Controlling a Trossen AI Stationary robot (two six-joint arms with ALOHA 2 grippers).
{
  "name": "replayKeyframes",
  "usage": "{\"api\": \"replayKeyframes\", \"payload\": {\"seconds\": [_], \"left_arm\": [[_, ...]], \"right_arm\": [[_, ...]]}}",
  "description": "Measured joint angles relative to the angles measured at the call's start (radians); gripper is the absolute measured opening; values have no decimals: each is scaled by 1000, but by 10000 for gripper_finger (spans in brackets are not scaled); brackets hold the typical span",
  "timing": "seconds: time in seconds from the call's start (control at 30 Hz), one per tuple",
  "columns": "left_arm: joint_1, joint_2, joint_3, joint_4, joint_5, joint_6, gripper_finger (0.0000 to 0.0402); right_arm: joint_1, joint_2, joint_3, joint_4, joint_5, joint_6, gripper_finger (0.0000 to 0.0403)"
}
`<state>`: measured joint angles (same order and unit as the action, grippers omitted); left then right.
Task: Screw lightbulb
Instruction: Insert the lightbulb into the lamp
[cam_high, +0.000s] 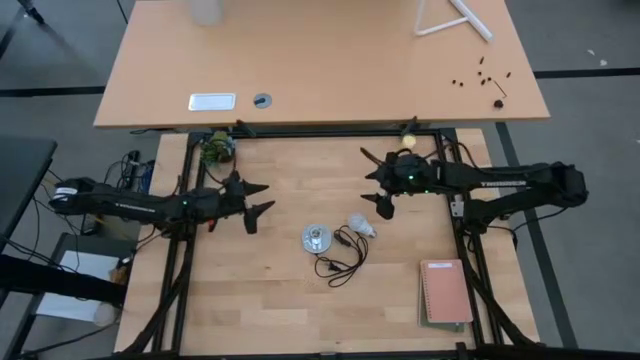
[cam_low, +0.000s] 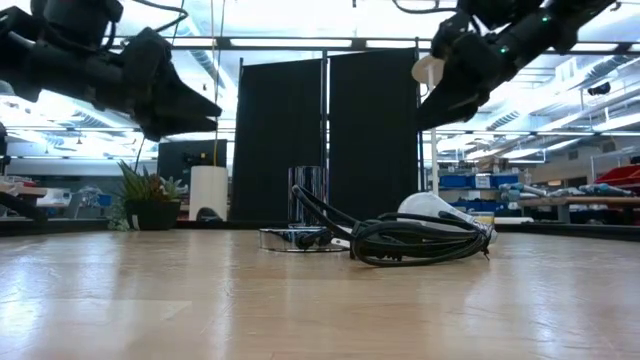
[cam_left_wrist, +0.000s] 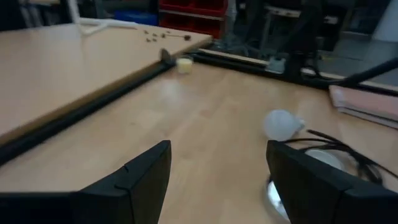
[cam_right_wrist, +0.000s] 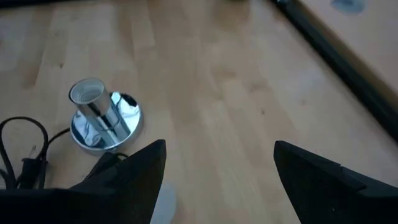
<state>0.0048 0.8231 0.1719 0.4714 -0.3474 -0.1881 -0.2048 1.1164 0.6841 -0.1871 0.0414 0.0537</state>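
Observation:
The white lightbulb (cam_high: 361, 224) lies on its side on the wooden table, just right of the round silver socket (cam_high: 316, 238), whose black cord (cam_high: 340, 258) coils toward the near edge. It also shows in the left wrist view (cam_left_wrist: 281, 124). The socket stands upright in the right wrist view (cam_right_wrist: 99, 118). My left gripper (cam_high: 262, 198) is open, above the table left of the socket. My right gripper (cam_high: 378, 193) is open, above the table just beyond the bulb. Both are empty.
A notebook (cam_high: 446, 292) lies at the near right. A small yellowish ball (cam_left_wrist: 184, 64) sits by the black frame bar at the far edge. A second table (cam_high: 320, 60) lies beyond, and a small plant (cam_high: 216, 148) stands at the far left.

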Motion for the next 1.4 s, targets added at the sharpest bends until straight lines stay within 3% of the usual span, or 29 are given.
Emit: {"api": "replayKeyframes", "payload": {"seconds": [0.2,0.47,0.77,0.97,1.17,1.4], "left_arm": [[-1,134,0,126,85,-35,268],[-50,263,0,301,47,-59,268],[-78,333,1,378,-49,-69,268],[-77,336,1,411,-77,-78,268],[-77,336,1,537,-109,-5,268],[-78,336,1,569,-108,21,268]], "right_arm": [[74,90,75,-98,23,40,307],[184,196,207,-361,51,6,307],[273,279,231,-529,52,283,307],[341,377,231,-570,60,420,307],[347,452,229,-607,173,439,307],[345,469,229,-523,110,410,307]]}}
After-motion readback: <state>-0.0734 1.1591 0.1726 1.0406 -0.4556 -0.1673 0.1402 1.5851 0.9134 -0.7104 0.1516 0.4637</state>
